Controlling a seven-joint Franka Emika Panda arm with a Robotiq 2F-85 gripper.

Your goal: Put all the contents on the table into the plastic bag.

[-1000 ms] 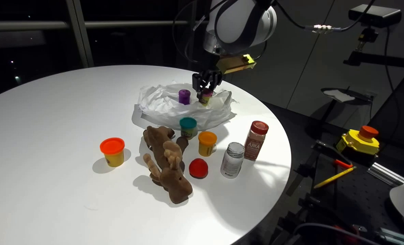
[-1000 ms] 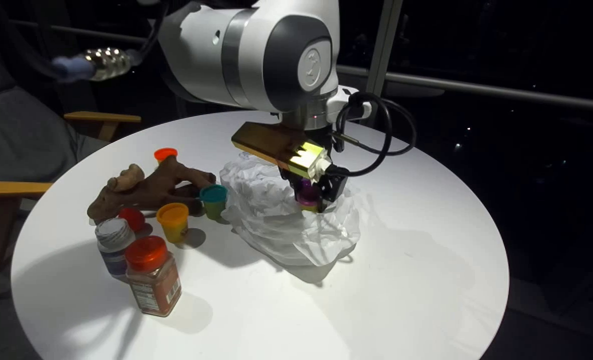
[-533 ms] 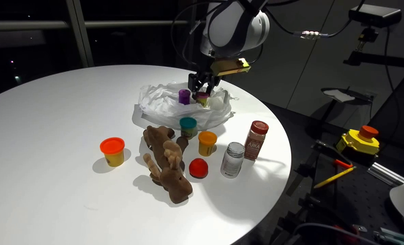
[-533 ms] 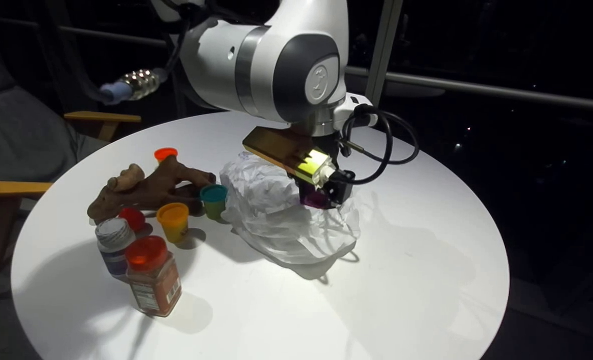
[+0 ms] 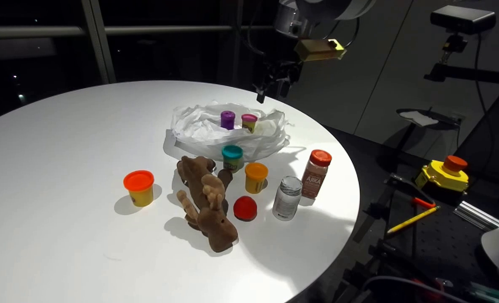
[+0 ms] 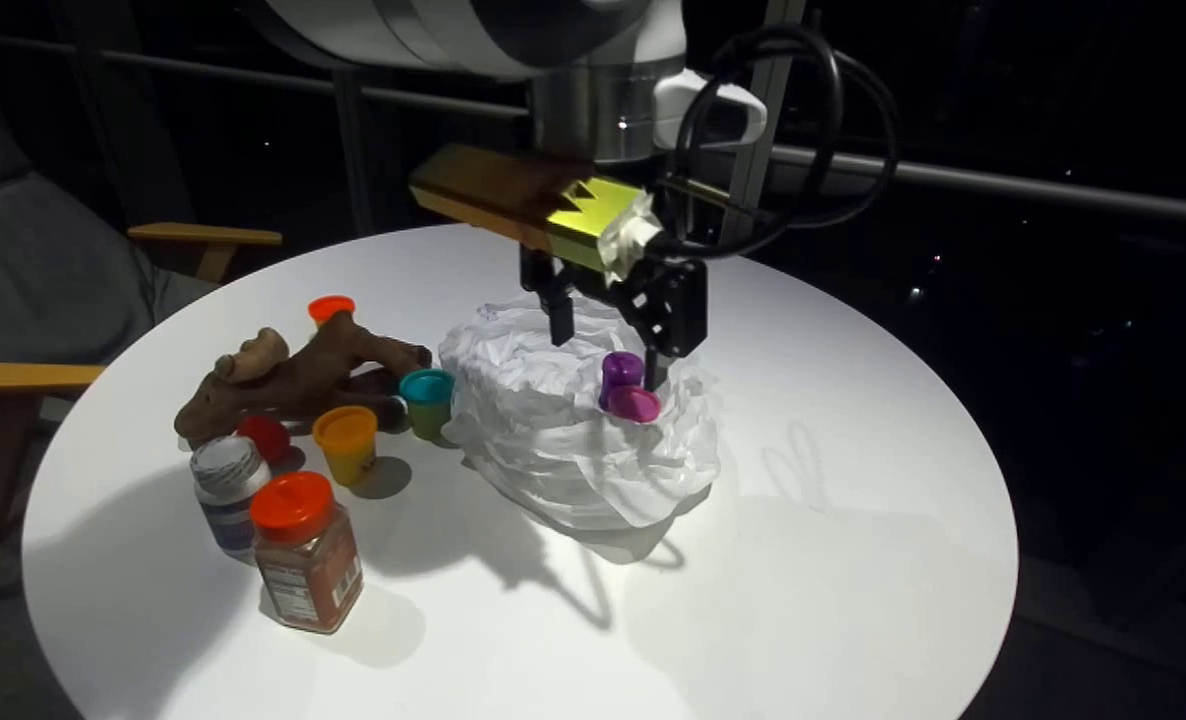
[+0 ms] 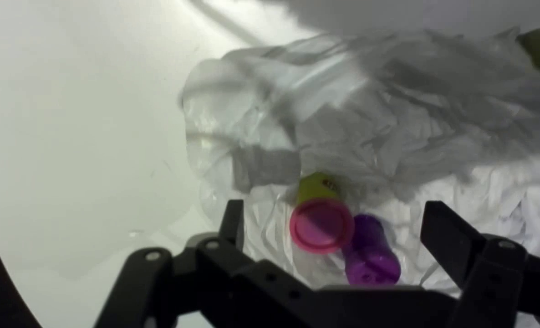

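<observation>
Currently | gripper (image 6: 608, 358): jaws apart, above plastic bag (image 6: 543, 440) | purple cup (image 5: 227, 120), pink-lidded cup (image 5: 249, 122) within its folds

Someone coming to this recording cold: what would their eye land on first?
Probably the brown, tan-antlered plush toy lying on the large round white table. Next, the crinkled translucent white plastic bag, also on the table, with a glossy purple plastic canister and a pink-lidded yellow tub among its folds. Above the bag, the black two-fingered gripper hangs open, holding nothing.
</observation>
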